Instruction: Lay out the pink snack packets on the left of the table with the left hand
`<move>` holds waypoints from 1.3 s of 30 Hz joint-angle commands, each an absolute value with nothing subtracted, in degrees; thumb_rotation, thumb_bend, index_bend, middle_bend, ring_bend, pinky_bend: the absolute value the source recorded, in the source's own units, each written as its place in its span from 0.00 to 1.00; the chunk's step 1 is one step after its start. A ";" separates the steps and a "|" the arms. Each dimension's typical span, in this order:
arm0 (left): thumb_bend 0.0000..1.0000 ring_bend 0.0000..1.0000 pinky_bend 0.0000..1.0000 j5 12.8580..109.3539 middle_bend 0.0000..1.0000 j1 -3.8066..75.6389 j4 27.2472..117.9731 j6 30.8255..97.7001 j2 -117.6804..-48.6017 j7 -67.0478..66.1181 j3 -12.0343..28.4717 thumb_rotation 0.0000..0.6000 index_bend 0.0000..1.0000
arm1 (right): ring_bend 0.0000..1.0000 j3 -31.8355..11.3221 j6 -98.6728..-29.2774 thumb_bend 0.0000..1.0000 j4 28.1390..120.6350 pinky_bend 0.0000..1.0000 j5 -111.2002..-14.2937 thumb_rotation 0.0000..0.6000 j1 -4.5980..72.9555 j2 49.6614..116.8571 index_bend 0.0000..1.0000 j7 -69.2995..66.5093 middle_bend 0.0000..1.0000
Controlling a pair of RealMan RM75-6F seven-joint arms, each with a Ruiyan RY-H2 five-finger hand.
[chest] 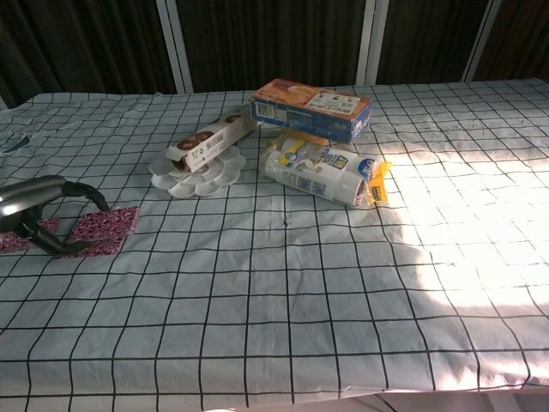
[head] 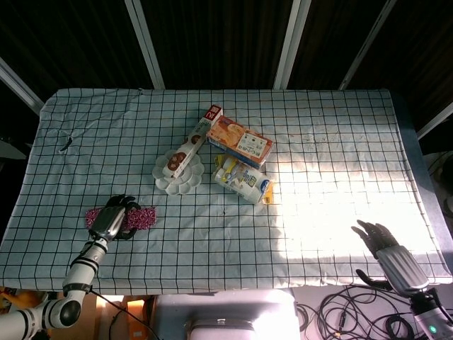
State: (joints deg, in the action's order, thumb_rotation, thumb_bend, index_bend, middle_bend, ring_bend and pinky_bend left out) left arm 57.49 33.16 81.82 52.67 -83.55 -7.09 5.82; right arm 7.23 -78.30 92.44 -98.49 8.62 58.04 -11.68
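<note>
Head view: my left hand (head: 112, 222) sits at the near left of the bench (head: 318, 142), palm down over the pink snack packets (head: 141, 216). Pink shows on both sides of the hand, one end poking out left of it, the other right. Chest view: the left hand's fingers (chest: 86, 196) arch down, tips touching the right-hand pink piece, thumb low against its near edge. I cannot tell whether they pinch it or only press on it. One packet is tilted up; the rest lie flat on the checked cloth.

My right hand (head: 391, 252) hangs off the near right corner of the bench, fingers spread, holding nothing. It is outside the chest view.

Mid-bench, well apart from the packets: a white scalloped plate (head: 167, 183) with a long narrow cookie box (head: 192, 144) lying slanted across it. Just beside that, an orange and blue biscuit box (head: 239, 140). Touching its near side, a white and blue bag (head: 243, 180) on its side, with a yellow end. Bright sun patch on the right half of the cloth.
</note>
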 commanded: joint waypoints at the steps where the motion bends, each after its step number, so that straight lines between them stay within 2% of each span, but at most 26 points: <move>1: 0.46 0.00 0.00 62.11 0.13 31.37 80.71 52.99 -82.48 -1.75 6.03 1.00 0.72 | 0.00 7.26 -78.43 0.24 92.53 0.00 -98.63 1.00 8.57 57.99 0.00 -11.67 0.00; 5: 0.46 0.00 0.00 65.36 0.13 29.45 82.05 55.34 -80.51 0.37 5.00 1.00 0.72 | 0.00 7.38 -78.58 0.24 92.57 0.00 -98.75 1.00 8.41 57.99 0.00 -11.49 0.00; 13: 0.44 0.00 0.00 69.70 0.13 23.17 84.02 62.21 -76.64 -4.45 -0.87 1.00 0.72 | 0.00 7.69 -79.06 0.24 92.75 0.00 -99.17 1.00 7.97 57.98 0.00 -11.27 0.00; 21: 0.42 0.00 0.00 68.92 0.13 20.36 80.77 63.25 -78.24 -3.79 -1.70 1.00 0.71 | 0.00 7.87 -78.42 0.24 93.14 0.00 -99.65 1.00 8.25 58.25 0.00 -10.58 0.00; 23: 0.40 0.00 0.00 69.54 0.12 20.07 79.50 63.20 -78.87 -3.42 -1.85 1.00 0.68 | 0.00 7.99 -78.29 0.24 93.34 0.00 -99.68 1.00 8.23 58.22 0.00 -10.41 0.00; 25: 0.38 0.00 0.00 69.73 0.09 19.80 78.24 62.99 -79.36 -3.89 -2.00 1.00 0.58 | 0.00 7.99 -78.36 0.24 93.40 0.00 -99.65 1.00 8.17 58.19 0.00 -10.42 0.00; 28: 0.35 0.00 0.00 69.68 0.03 19.46 77.53 62.39 -79.67 -3.81 -1.97 1.00 0.29 | 0.00 8.02 -78.51 0.24 93.38 0.00 -99.67 1.00 8.08 58.16 0.00 -10.50 0.00; 30: 0.32 0.00 0.00 69.03 0.01 19.29 77.93 61.45 -79.30 -3.51 -1.83 1.00 0.12 | 0.00 8.07 -78.59 0.24 93.36 0.00 -99.73 1.00 8.01 58.17 0.00 -10.52 0.00; 31: 0.31 0.00 0.00 68.68 0.00 19.25 78.28 60.91 -78.96 -3.52 -1.82 1.00 0.08 | 0.00 8.07 -78.58 0.24 93.35 0.00 -99.72 1.00 8.02 58.19 0.00 -10.49 0.00; 33: 0.27 0.00 0.00 67.84 0.00 19.11 79.36 60.06 -78.03 -3.87 -1.75 1.00 0.01 | 0.00 8.19 -78.67 0.24 93.37 0.00 -99.87 1.00 7.92 58.18 0.00 -10.45 0.00; 39: 0.23 0.00 0.00 68.46 0.00 17.21 83.85 62.95 -74.85 -4.69 -1.78 1.00 0.00 | 0.00 8.07 -78.59 0.24 93.32 0.00 -99.78 1.00 7.97 58.29 0.00 -10.20 0.00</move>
State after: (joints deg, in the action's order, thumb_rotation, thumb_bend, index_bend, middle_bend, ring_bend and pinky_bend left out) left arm 67.84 18.15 82.28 61.26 -76.09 -4.26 -1.70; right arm 8.07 -78.60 93.32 -99.79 7.96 58.28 -10.20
